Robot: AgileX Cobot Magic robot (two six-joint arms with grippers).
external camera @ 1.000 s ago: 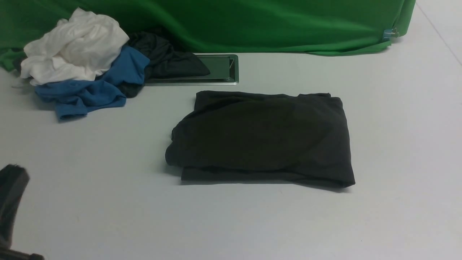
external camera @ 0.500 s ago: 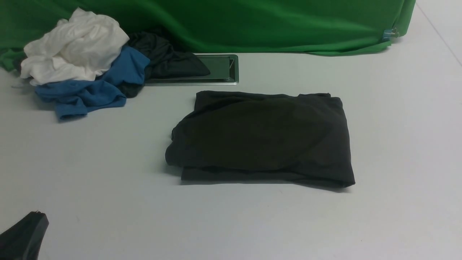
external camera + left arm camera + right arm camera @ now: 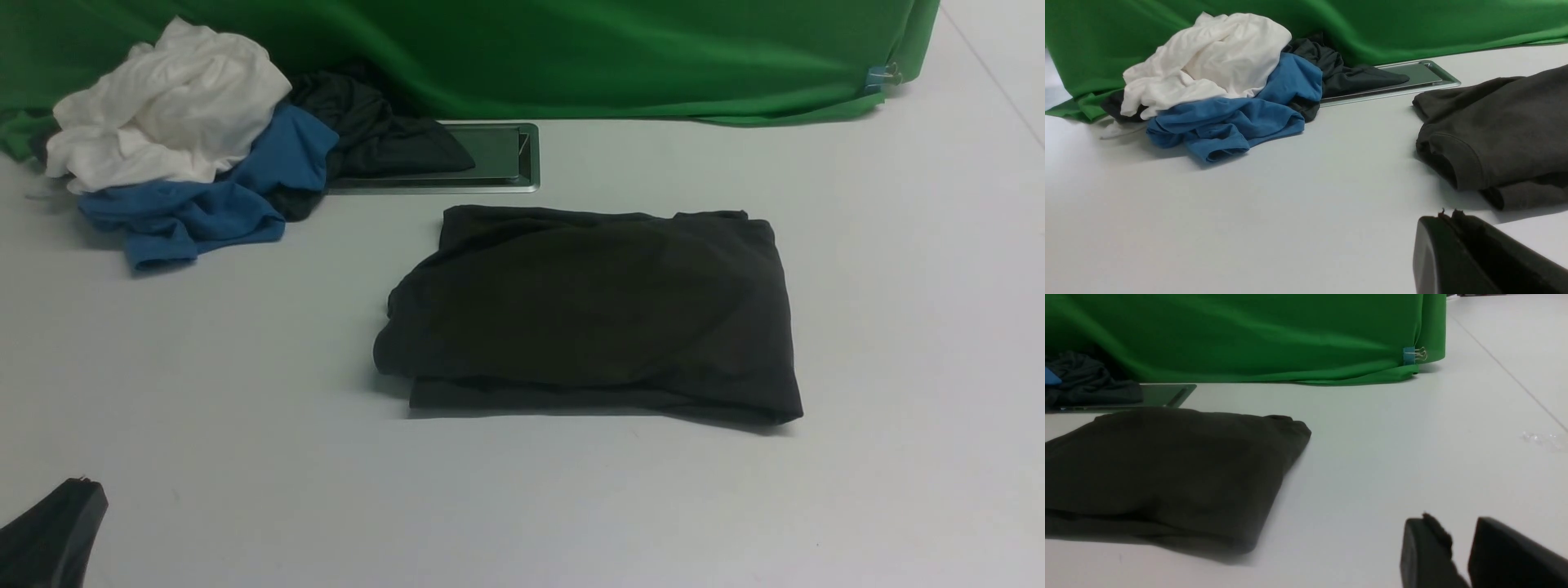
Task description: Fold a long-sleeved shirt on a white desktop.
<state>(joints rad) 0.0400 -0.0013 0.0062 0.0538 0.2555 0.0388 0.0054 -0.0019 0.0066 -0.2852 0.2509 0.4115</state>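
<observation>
Now, in the front view, the long-sleeved shirt (image 3: 592, 314) lies folded into a rough rectangle near the middle of the white desk (image 3: 898, 327), flat and dark, with no logo showing. Behind it, a little apart, is the silver cable hatch (image 3: 506, 159) set into the desk. At the far left a pile of clothes is heaped: a white garment (image 3: 167, 102) on top, a blue garment (image 3: 220, 200) under it, and a smaller dark garment (image 3: 371, 131) that partly covers the hatch. A green cloth backdrop (image 3: 571, 49) runs along the back. Only the tip of the left hand (image 3: 57, 531) shows in the lower left corner, well apart from the shirt.

From the left wrist view, the left hand (image 3: 1449, 216) has its two fingers pressed together and holds nothing. The shirt (image 3: 1506, 126) lies near it but does not touch it.

From the right wrist view, the right hand (image 3: 1457, 535) has a clear gap between its fingers, with nothing inside. The shirt (image 3: 1167, 465) rests on the desk (image 3: 1412, 437), apart from this hand. A blue binder clip (image 3: 1410, 355) holds the corner of the backdrop.
</observation>
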